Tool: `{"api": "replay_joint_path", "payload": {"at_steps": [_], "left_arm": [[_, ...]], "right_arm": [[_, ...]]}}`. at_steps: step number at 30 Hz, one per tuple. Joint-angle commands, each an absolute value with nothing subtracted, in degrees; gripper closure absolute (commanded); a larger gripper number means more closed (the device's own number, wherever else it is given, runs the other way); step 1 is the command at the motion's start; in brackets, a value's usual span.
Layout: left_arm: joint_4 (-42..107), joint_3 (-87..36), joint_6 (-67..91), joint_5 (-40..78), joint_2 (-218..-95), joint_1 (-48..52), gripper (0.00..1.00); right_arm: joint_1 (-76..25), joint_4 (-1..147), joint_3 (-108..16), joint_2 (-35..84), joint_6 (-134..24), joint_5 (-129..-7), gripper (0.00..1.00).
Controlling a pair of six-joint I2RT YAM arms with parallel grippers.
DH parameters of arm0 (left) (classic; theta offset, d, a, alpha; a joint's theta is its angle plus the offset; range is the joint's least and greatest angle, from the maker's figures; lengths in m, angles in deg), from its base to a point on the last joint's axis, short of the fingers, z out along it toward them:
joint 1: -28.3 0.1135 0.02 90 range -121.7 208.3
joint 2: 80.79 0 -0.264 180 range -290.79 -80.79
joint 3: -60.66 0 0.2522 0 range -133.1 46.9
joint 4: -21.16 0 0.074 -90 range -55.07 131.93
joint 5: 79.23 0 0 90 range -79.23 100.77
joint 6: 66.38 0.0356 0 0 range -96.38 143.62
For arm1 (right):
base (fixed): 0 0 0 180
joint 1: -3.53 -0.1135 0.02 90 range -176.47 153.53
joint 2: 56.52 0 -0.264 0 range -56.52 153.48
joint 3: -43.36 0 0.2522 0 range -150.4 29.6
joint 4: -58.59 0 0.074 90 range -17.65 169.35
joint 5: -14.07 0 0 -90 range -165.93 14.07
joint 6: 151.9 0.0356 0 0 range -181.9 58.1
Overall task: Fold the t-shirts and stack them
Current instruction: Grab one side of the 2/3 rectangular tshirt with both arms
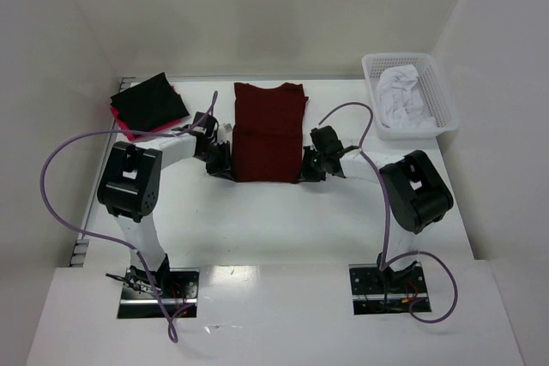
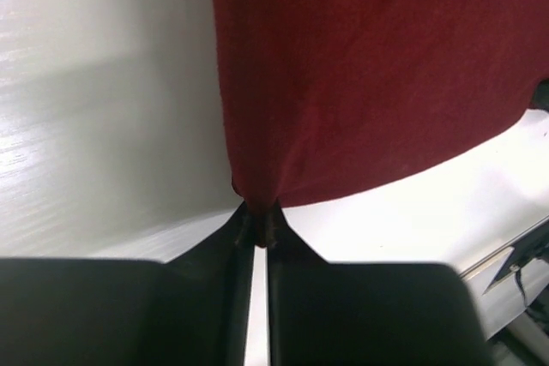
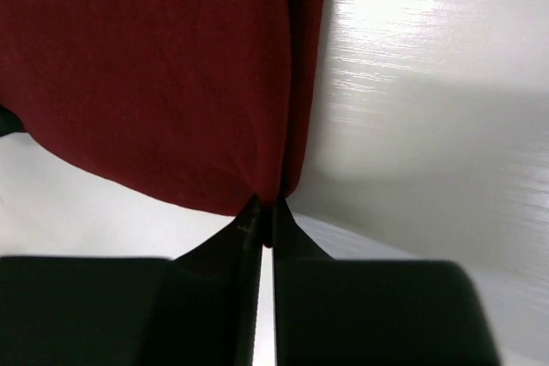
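Maroon cloth is bunching between both pairs of fingers. Your left gripper [image 2: 257,222] is pinching the near-left hem corner of the shirt [image 2: 369,75], jaws nearly together on it. Your right gripper [image 3: 268,219] is clamping the near-right corner the same way. Each bite is taking only a small tuck of fabric at the very tips, so you are working with a thin hold.

The shirt is lying flat as a long narrow strip across the middle of the table [image 1: 274,220], collar toward the far edge and hem toward you. It is looking light, limp and matte rather than slippery. By the look of it, it is going to sag wherever you are not supporting it, so raising both corners level and together matters.

A black shirt [image 1: 150,100] is sitting folded on a pink one [image 1: 124,126] at the far-left corner. A basket [image 1: 442,100] holding white cloth [image 1: 401,96] is standing at the far-right corner.
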State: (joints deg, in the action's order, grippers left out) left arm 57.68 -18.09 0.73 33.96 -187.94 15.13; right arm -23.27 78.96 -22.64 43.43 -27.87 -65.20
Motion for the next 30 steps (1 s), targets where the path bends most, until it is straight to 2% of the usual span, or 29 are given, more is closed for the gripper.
{"api": "replay_joint_path", "payload": {"at_steps": [1, 3, 15, 25, 30], "left_arm": [[57.07, -18.5, 0.37, 32.61, -188.46, 15.38, 0.94], [57.07, -17.88, 0.07, 31.87, -187.89, 15.38, 1.0], [63.5, -9.81, -6.23, 27.38, -171.41, 12.46, 1.0], [74.01, -5.31, -13.25, 26.24, -152.46, 5.11, 1.0], [79.23, -7.04, -16.72, 24.15, -144.77, 1.53, 1.0]], "right_arm": [[-23.98, 76.83, -24.54, 44.46, -27.36, -65.82, 0.97], [-23.98, 76.83, -23.72, 44.12, -27.36, -65.82, 1.0], [-27.87, 82.19, -15.34, 28.39, -25.19, -67.49, 1.0], [-33.86, 90.11, -11.71, 10.46, -17.58, -68.54, 1.0], [-35.76, 95.52, -11.39, 2.53, -16.55, -71.02, 1.0]]}}
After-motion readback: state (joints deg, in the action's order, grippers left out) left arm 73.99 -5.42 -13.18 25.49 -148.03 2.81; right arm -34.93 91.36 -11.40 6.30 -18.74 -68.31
